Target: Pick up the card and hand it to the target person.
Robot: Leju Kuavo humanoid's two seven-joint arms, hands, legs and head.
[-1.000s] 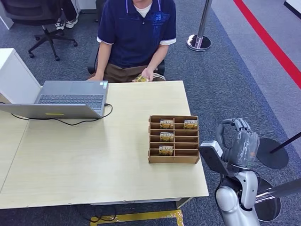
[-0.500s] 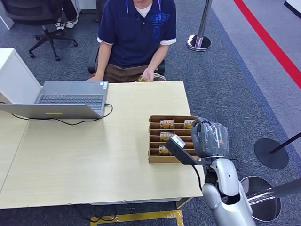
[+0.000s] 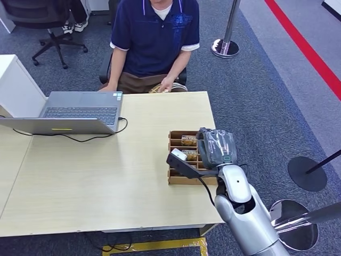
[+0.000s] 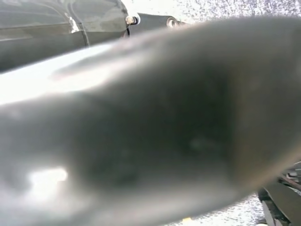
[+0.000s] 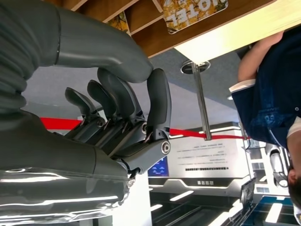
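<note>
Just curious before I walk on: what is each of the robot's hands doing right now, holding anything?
Right hand: fingers curled, thumb and index fingertips together, holding nothing, over the card rack.
Left hand: its wrist view is a blur, so cannot be told.

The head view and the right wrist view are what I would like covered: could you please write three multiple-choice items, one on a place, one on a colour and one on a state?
1. Where is the right hand?
A. over the card rack
B. over the laptop
C. hanging beside the table

2. What colour is the seated person's shirt?
A. red
B. dark blue
C. white

3. What do the right hand's fingers hold?
A. a card
B. the laptop cable
C. nothing

Answers:
1 A: in the head view the hand covers the right side of the brown card rack on the table.
2 B: the person behind the table wears a dark blue polo.
3 C: in the right wrist view the fingers are curled with nothing between them, and a card lies in the rack.
</note>
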